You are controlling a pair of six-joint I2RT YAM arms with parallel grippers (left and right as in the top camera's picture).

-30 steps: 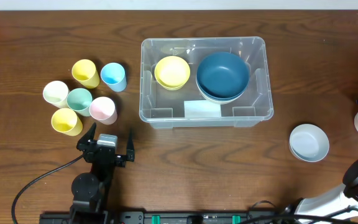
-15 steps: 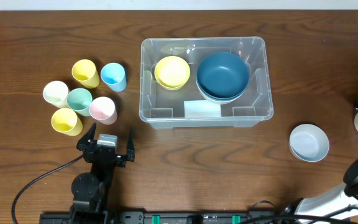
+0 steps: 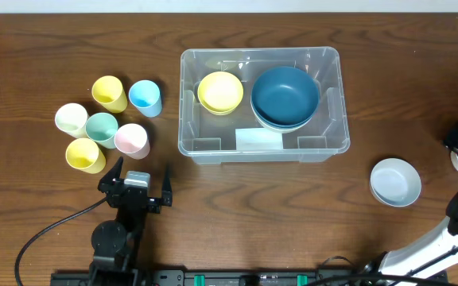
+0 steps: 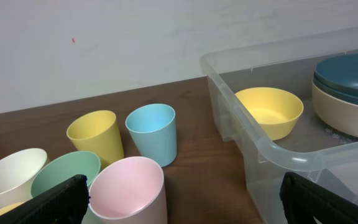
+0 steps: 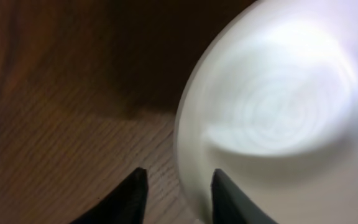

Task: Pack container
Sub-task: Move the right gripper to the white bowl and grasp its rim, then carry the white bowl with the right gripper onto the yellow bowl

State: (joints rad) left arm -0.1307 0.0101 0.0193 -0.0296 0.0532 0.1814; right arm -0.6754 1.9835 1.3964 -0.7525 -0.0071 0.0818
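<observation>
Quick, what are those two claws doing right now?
Left gripper: open, empty.
Right gripper: astride the rim of a white bowl; whether it grips cannot be told.

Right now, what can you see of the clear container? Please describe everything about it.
The container is a large rectangular bin of clear plastic with rounded corners, a thick rim and moulded notches inside its walls. A pale label lies at its near side. It stands upright and open, with no lid, on the table, near the middle. Inside sit a yellow bowl on the left and a stack of bowls, dark blue on top, on the right.
</observation>
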